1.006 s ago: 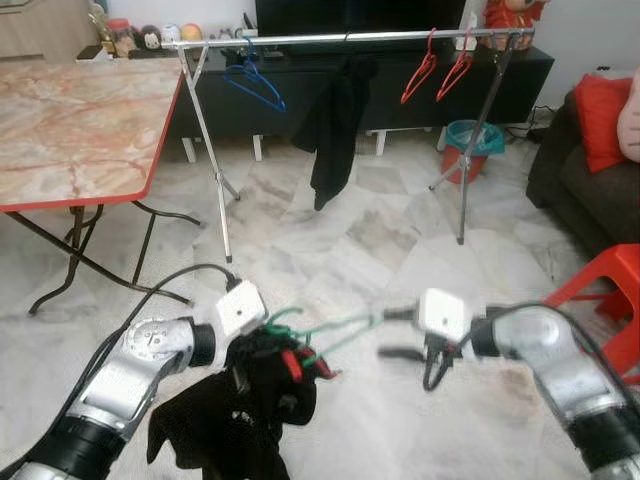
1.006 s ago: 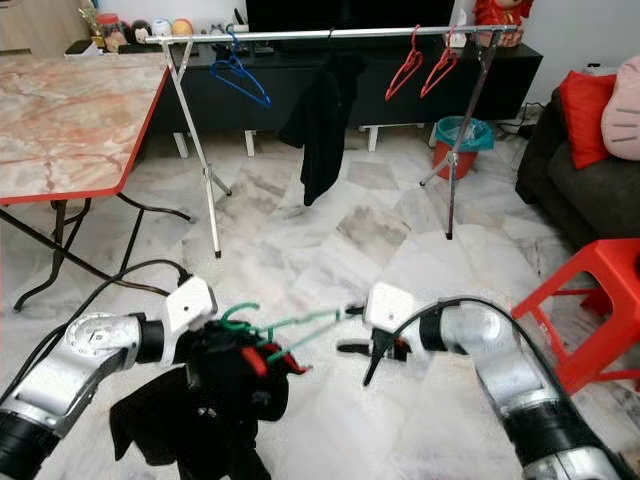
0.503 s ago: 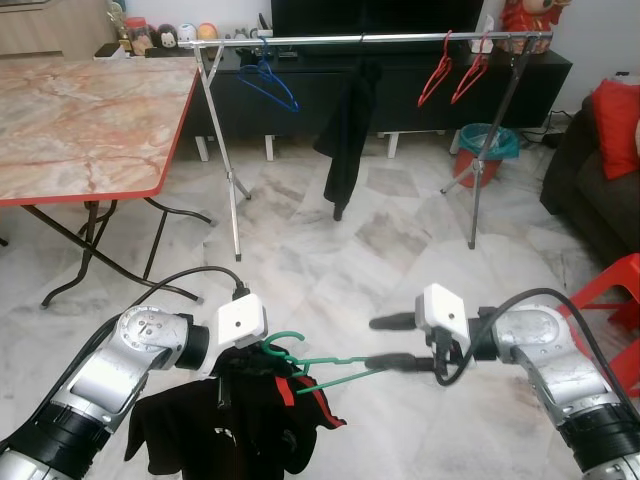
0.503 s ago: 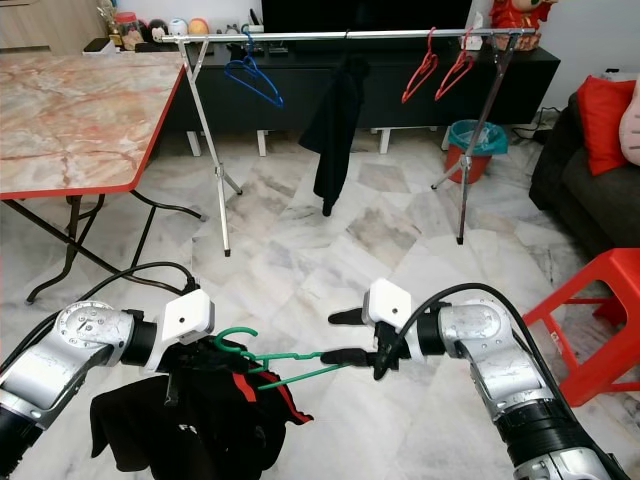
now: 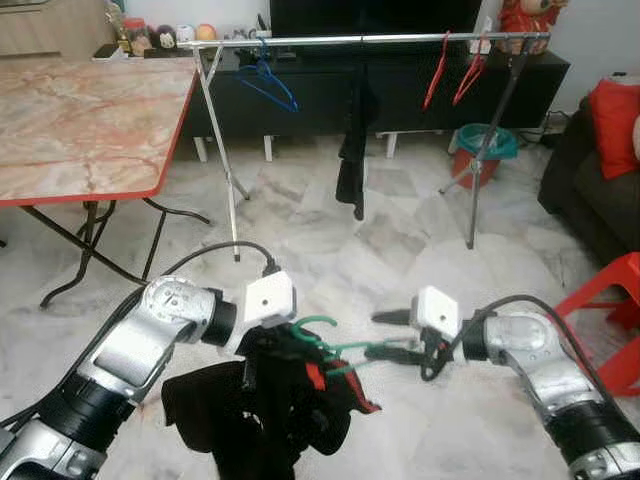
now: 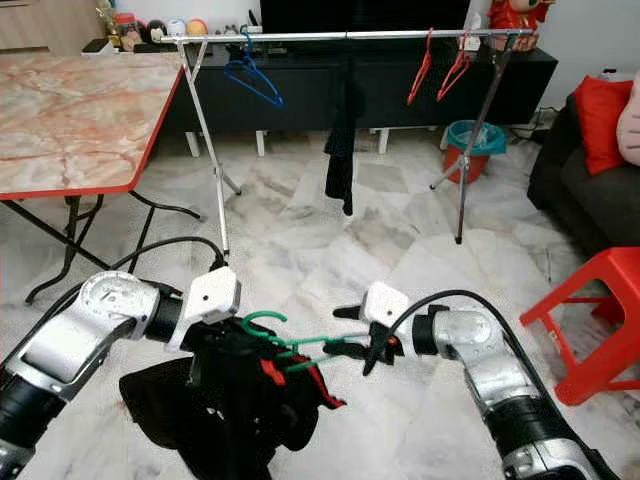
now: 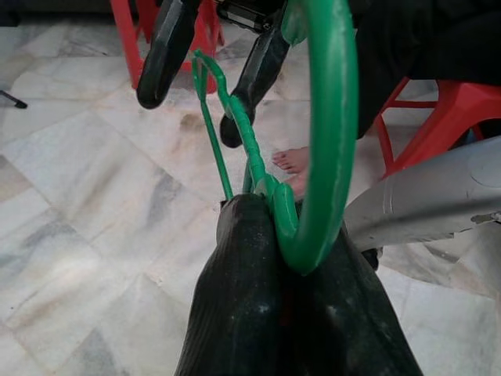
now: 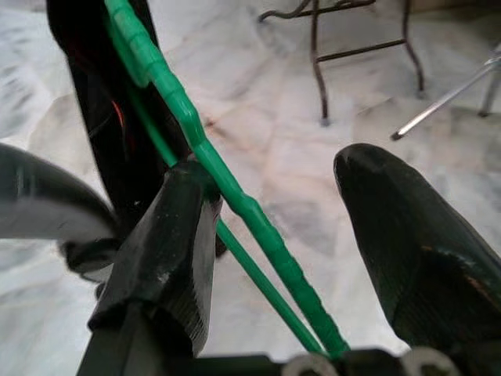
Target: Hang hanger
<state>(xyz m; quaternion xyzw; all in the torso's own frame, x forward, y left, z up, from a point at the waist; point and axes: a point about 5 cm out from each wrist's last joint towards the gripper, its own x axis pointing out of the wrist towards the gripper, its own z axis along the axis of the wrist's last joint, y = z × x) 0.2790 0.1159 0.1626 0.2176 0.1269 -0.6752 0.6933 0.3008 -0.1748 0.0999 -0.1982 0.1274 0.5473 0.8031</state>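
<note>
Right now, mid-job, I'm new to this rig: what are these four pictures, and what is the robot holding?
The two wide pictures come from the two eyes of a camera on the humanoid robot's head, looking down at its own silver arms. The two close-ups come from cameras on its wrists, looking along the black fingers.

The left gripper is shut on the green plastic hanger near its hook, with a black garment draped below it. The right gripper is open, its fingers either side of the hanger's far arm.

Ahead stands a silver clothes rail bearing a blue hanger, a dark hanging garment and two red hangers. A marble-patterned table with a red edge stands on the robot's left, a red plastic stool on its right.
</note>
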